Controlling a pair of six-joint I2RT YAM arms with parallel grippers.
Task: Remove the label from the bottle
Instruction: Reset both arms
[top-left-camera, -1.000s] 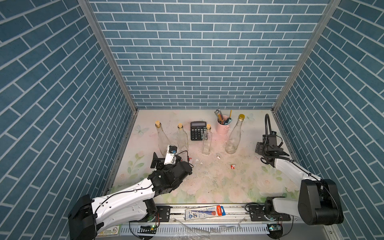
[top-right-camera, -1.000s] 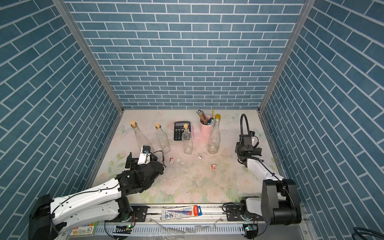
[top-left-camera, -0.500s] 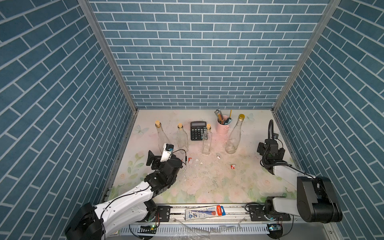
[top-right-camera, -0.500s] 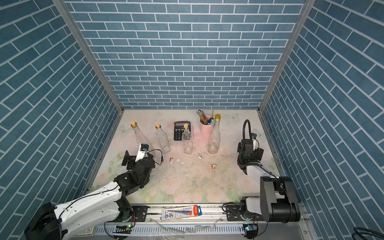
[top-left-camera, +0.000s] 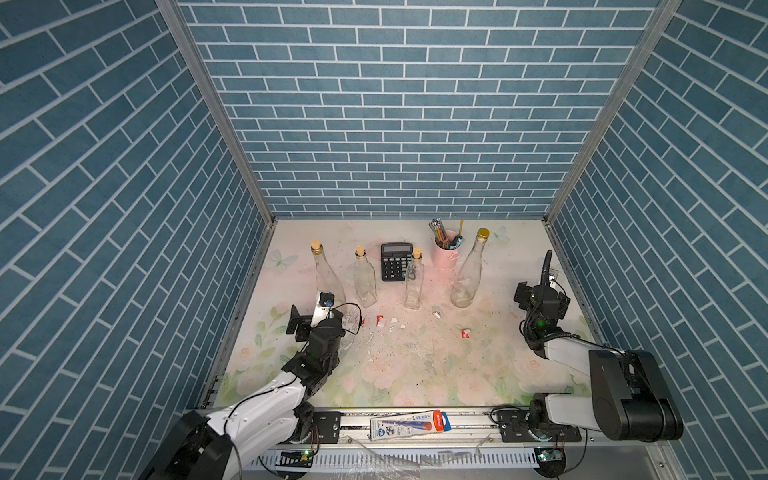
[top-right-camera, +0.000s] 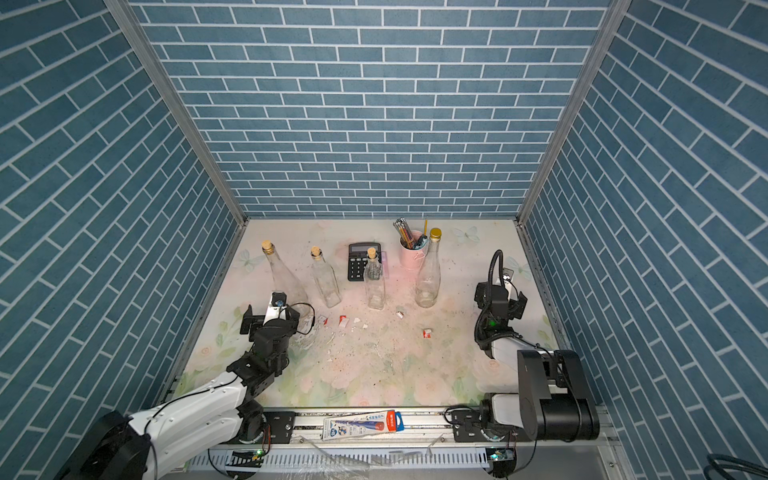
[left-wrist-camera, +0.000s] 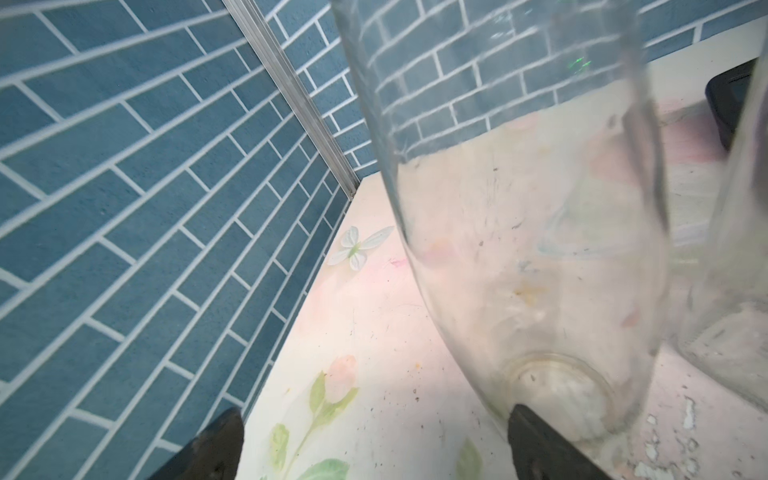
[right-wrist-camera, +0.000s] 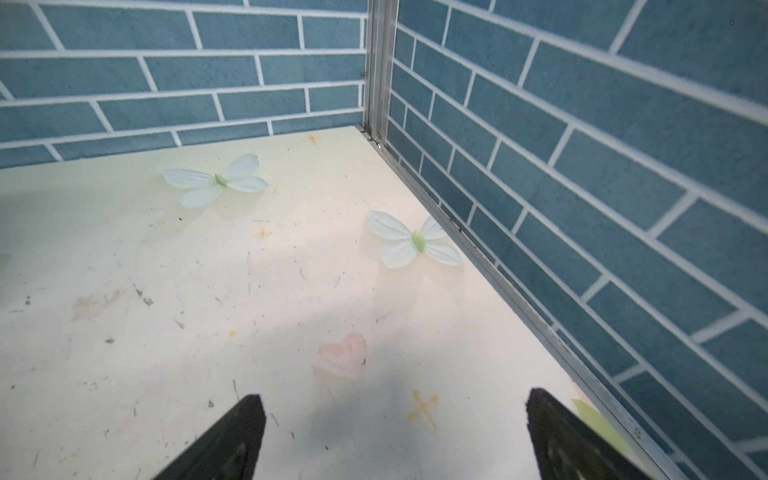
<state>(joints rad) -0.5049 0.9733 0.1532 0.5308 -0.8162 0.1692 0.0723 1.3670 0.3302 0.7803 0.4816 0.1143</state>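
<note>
Several clear glass bottles stand in a row across the table. No label shows on any of them. The leftmost corked bottle (top-left-camera: 326, 276) (left-wrist-camera: 519, 249) is nearest my left gripper (top-left-camera: 318, 321) (top-right-camera: 272, 318) (left-wrist-camera: 374, 440). That gripper is open and empty, low over the table. One of its fingertips (left-wrist-camera: 540, 440) is by the bottle's base, and the bottle is outside the gap. Red and white label scraps (top-left-camera: 380, 320) (top-right-camera: 427, 332) lie in front of the row. My right gripper (top-left-camera: 540, 296) (top-right-camera: 500, 296) (right-wrist-camera: 395, 424) is open over bare table by the right wall, and it faces the back right corner.
A black calculator (top-left-camera: 395, 262) and a pink cup of pencils (top-left-camera: 446, 255) stand behind the bottles. A tall gold-capped bottle (top-left-camera: 467, 274) is at the right of the row. A red and white pack (top-left-camera: 409, 424) lies on the front rail. Brick walls close three sides.
My left gripper has shifted slightly left and lower beside the leftmost bottle's base. My right gripper has shifted slightly and turned toward the back right corner. Both stayed open.
</note>
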